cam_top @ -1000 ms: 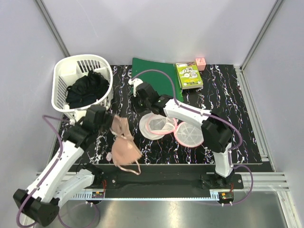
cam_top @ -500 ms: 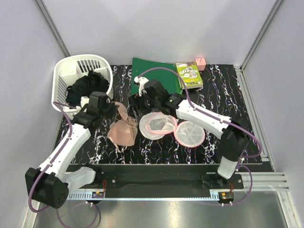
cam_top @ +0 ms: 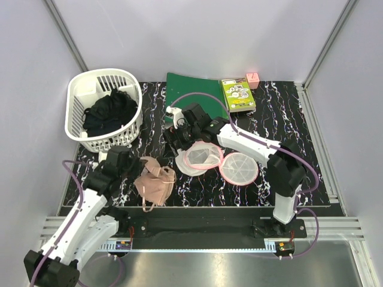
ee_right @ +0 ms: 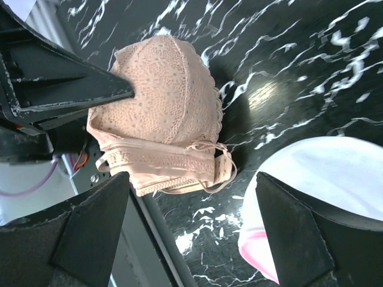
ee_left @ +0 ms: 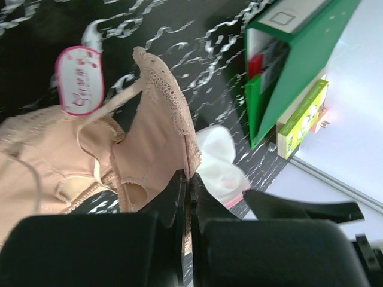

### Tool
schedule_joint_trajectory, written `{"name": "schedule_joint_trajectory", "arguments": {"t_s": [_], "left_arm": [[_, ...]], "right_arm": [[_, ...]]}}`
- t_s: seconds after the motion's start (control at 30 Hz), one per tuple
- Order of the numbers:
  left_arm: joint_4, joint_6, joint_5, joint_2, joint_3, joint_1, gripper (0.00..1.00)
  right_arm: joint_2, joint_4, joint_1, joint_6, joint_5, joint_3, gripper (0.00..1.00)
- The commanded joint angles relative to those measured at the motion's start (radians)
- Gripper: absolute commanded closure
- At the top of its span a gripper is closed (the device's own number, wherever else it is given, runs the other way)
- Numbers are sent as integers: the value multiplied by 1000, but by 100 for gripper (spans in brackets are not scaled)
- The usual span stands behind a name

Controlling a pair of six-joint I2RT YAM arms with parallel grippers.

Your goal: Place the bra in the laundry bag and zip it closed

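The peach bra [cam_top: 154, 183] lies bunched on the black marbled table, left of the laundry bag [cam_top: 200, 158]. The bag is a white mesh pouch with pink trim, lying open with its second half [cam_top: 239, 168] to the right. My left gripper [cam_top: 136, 170] is shut on the bra's lace edge. The left wrist view shows the lace [ee_left: 170, 107] running into the shut gripper [ee_left: 188, 182] and a pink-rimmed tag [ee_left: 79, 79]. My right gripper [cam_top: 175, 137] hovers open between bra and bag. In the right wrist view the bra [ee_right: 161, 113] and bag [ee_right: 326, 176] lie under the empty gripper [ee_right: 191, 233].
A white slotted basket [cam_top: 81, 95] holding black clothing [cam_top: 109, 112] stands at the back left. A green folder [cam_top: 194, 95], a yellow-green box [cam_top: 238, 94] and a small pink box [cam_top: 252, 79] sit along the back edge. White walls close in the table.
The left arm has drawn back toward the near left, lowering the bra onto the table. The right gripper's jaws have opened wide and it has shifted slightly toward the bag.
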State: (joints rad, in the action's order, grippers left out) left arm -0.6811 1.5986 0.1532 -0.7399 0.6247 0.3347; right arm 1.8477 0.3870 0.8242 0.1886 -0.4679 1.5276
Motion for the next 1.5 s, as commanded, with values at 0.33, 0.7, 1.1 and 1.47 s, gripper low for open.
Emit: {"name": "schedule_joint_trajectory", "arguments": {"t_s": [0.33, 0.7, 1.1, 1.47], "left_arm": [[-302, 84, -136, 365, -140, 9, 100], [-498, -58, -262, 490, -146, 10, 84], [-618, -117, -158, 640, 42, 10, 16], [-664, -422, 26, 150, 291, 12, 1]], "right_arm": [[13, -36, 3, -2, -152, 25, 7], [64, -37, 61, -29, -321, 77, 7], [169, -39, 208, -25, -406, 57, 9], [154, -60, 247, 31, -482, -47, 20]]}}
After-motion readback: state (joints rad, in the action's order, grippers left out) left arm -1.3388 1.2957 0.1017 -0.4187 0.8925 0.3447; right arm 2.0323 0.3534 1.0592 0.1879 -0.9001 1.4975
